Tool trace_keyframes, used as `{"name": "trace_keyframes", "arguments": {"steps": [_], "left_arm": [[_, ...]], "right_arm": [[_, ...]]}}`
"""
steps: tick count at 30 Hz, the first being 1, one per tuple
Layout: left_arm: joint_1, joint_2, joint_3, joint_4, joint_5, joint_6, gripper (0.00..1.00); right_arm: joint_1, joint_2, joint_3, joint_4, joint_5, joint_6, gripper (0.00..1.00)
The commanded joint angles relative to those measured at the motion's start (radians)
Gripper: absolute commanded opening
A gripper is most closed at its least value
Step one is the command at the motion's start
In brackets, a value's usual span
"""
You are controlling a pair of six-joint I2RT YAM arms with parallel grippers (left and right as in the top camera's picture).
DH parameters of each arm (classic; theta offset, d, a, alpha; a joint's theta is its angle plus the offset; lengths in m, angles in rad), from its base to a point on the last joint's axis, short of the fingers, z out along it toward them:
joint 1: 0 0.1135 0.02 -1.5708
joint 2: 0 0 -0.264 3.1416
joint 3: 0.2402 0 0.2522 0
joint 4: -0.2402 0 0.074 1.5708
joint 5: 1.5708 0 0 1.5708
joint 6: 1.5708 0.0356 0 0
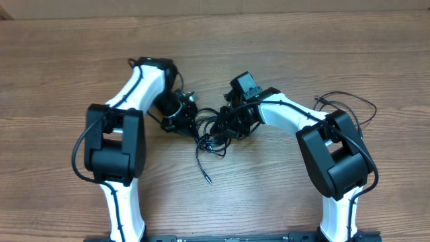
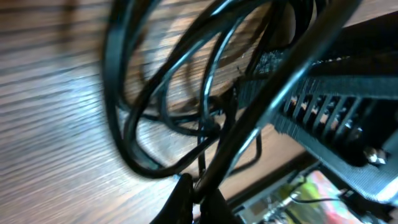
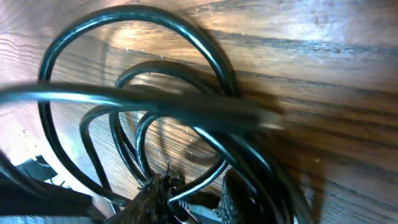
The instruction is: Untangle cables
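Left gripper (image 2: 198, 202): jaws together on a strand of the cables (image 1: 211, 134), anchoring it. Right gripper (image 3: 189, 199): jaws astride the loops (clamped? cannot tell), presumably to pull apart.

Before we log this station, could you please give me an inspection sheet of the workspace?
Surface: wooden table.
Job's things: cables tangled in one bundle between the grippers, one loose end trailing out.
Clutter: nothing seen.
Grippers: left gripper shut on the cables; right gripper among them, grip unclear.
Cables: thin black wire looping beside the right arm.
Surroundings: blurred colourful things past the table's edge.
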Motion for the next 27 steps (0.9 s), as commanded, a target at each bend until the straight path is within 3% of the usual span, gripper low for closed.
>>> {"name": "trace_keyframes", "arguments": {"steps": [1,17,23,27], "left_arm": [[-0.037,-0.008,0.006,0.017,-0.077,-0.063,0.04],[-0.086,-0.007,0.005,0.064,-0.086,-0.079,0.04],[-0.086,-0.007,0.005,0.090,-0.087,-0.079,0.04],[-0.086,-0.007,0.002,0.093,-0.093,-0.079,0.04]], "right_arm": [[0.011,0.008,-0.031,-0.010,0.054,0.006,0.27],[0.011,0.008,-0.031,0.002,-0.031,0.010,0.27],[0.011,0.008,-0.031,0.038,-0.056,0.131,0.27],[0.017,0.008,-0.031,0.069,-0.126,0.138,0.27]]}}
